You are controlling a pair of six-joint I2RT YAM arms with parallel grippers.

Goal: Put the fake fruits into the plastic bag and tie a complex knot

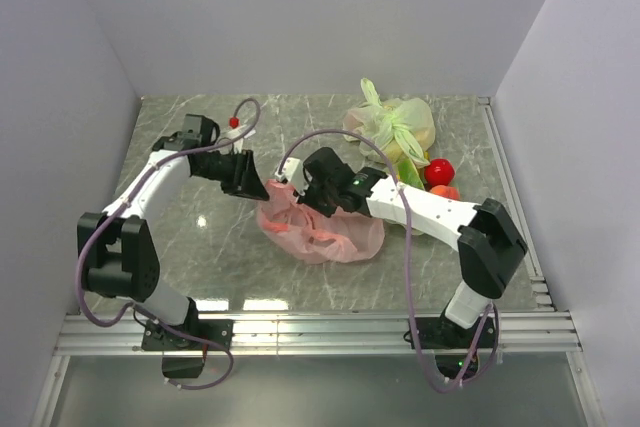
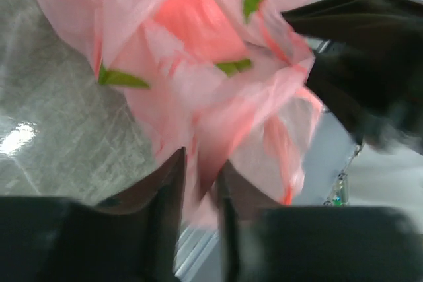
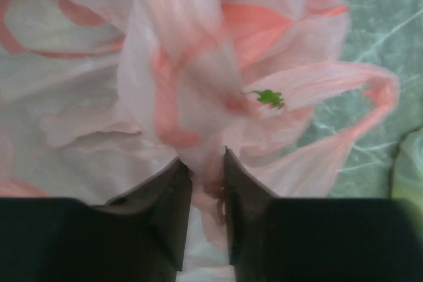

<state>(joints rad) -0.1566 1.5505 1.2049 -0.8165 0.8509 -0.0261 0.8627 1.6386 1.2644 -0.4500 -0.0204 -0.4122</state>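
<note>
The pink plastic bag (image 1: pixel 320 232) lies crumpled mid-table, its top pulled up between both grippers. My left gripper (image 1: pixel 250 185) is opening at a bunched fold of the plastic bag (image 2: pixel 218 97) at its left top. My right gripper (image 1: pixel 308 190) is shut on another gathered fold of the bag (image 3: pixel 192 97), with a loop handle (image 3: pixel 370 90) hanging free to its right. Fake fruits lie outside the bag at the right: a round red one (image 1: pixel 439 171), an orange one (image 1: pixel 445 192) and a green piece (image 1: pixel 407 172). A small red part (image 1: pixel 234 122) sits on my left arm.
A pale green-yellow knotted bag (image 1: pixel 392 124) sits at the back right, behind the loose fruits. The right arm (image 1: pixel 430 209) reaches across the table in front of them. A metal rail (image 1: pixel 300 332) runs along the near edge.
</note>
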